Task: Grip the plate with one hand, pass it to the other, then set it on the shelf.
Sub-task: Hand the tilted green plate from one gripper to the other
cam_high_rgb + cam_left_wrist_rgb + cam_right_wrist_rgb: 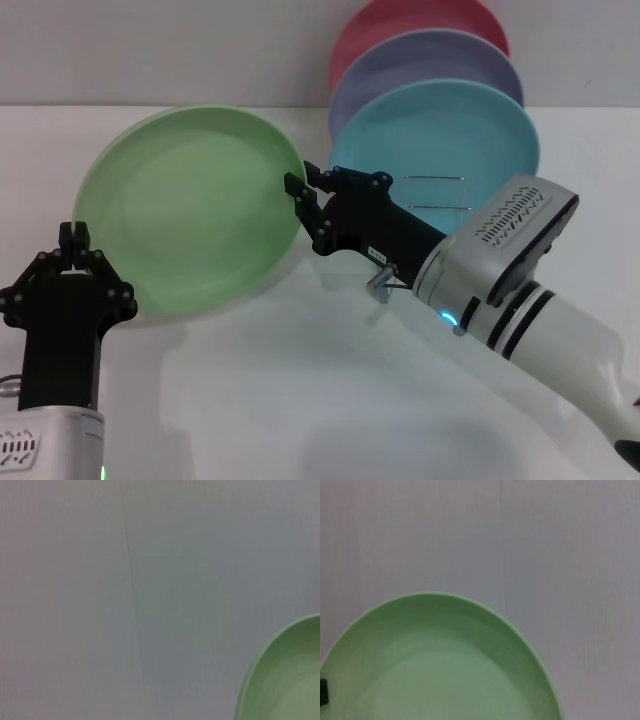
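Two grippers are meeting at one light green plate (190, 215), which is being held tilted up above the white table (300, 400) in the head view. At far left, the left gripper (72, 240) is reaching up from the lower corner on its black body, a small green light showing at the base of its arm. Its fingertips are sitting close together at the plate's lower left rim; whether they are pinching the rim or merely touching it cannot be told. Across the middle, the plate is facing the camera with its hollow side showing. At its right edge, the right gripper (303, 200) is extending from a silver-white banded arm with a dotted grille and a cyan light. Its black fingers are closing over the right rim, and they appear to be gripping it. Farther right and behind that arm, the wire shelf (437, 193) is showing only as thin chrome loops. Three other plates are standing there on edge, one behind another: a turquoise plate (450, 130) in front, a lavender plate (420, 62) next, and a pink plate (400, 22) at the back. Both wrist views are showing a part of the green plate's rim against a pale surface.
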{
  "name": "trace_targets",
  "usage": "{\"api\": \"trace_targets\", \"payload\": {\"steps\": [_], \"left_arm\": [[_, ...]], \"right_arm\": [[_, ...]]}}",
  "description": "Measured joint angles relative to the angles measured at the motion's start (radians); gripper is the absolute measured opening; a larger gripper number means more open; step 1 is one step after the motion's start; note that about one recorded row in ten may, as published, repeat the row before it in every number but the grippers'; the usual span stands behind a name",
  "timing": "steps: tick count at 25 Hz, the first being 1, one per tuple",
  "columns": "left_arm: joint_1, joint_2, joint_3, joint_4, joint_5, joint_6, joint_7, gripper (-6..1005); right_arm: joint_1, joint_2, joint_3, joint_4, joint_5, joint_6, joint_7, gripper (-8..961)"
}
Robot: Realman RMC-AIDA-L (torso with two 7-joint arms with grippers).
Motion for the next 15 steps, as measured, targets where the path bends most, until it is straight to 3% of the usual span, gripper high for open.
{"api": "trace_targets", "payload": {"steps": [15], "left_arm": [[0.0,0.0,0.003,0.004,0.0,0.0,0.0,65]], "right_arm": [[0.005,0.0,0.01,0.001,0.0,0.025,0.0,129]]}}
